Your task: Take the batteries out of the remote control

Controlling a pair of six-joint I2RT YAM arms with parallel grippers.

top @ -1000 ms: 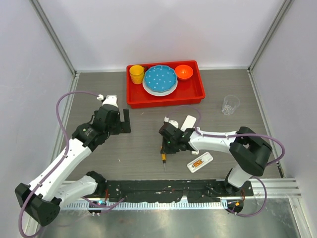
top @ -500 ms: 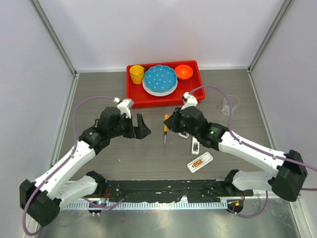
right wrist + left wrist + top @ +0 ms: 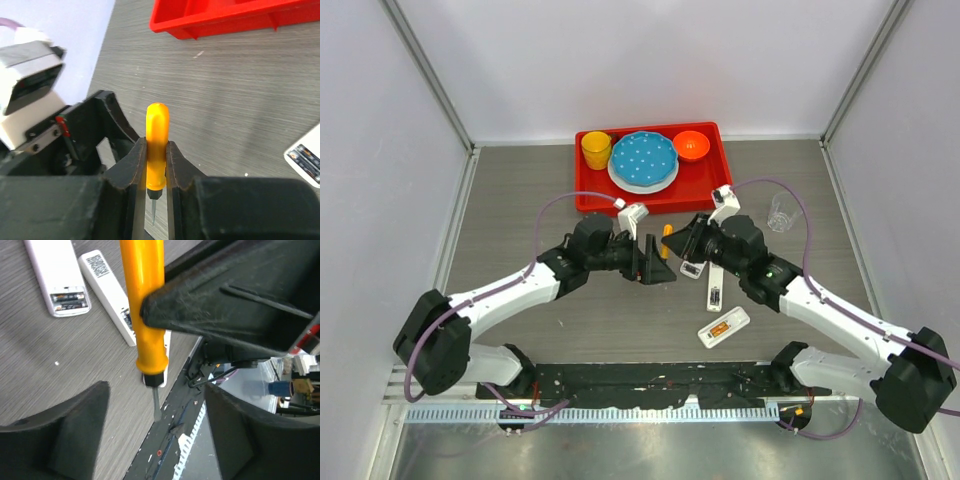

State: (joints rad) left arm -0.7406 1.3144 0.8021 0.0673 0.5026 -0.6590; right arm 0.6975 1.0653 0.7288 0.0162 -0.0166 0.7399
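My right gripper (image 3: 156, 152) pinches the orange screwdriver (image 3: 156, 122) between my left gripper's (image 3: 157, 435) spread jaws, while the batteries (image 3: 69, 296) still sit in the remote's (image 3: 52, 267) uncovered compartment, upper left of my left wrist view, so I judge unloading not yet begun.

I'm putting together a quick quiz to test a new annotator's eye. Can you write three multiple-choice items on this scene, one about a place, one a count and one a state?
1. Where does the blue plate sit?
A in the red tray
B at the near edge
C held aloft

2. How many dishes does the tray hold?
A two
B four
C five

3. The right gripper is:
A wide open
B shut on nothing
C shut on the orange-handled screwdriver

Key:
1 A, the plate lies within the tray's walls.
2 B, there is a yellow cup, the blue plate, a white plate under it and an orange bowl.
3 C, the handle is clamped between its jaws.
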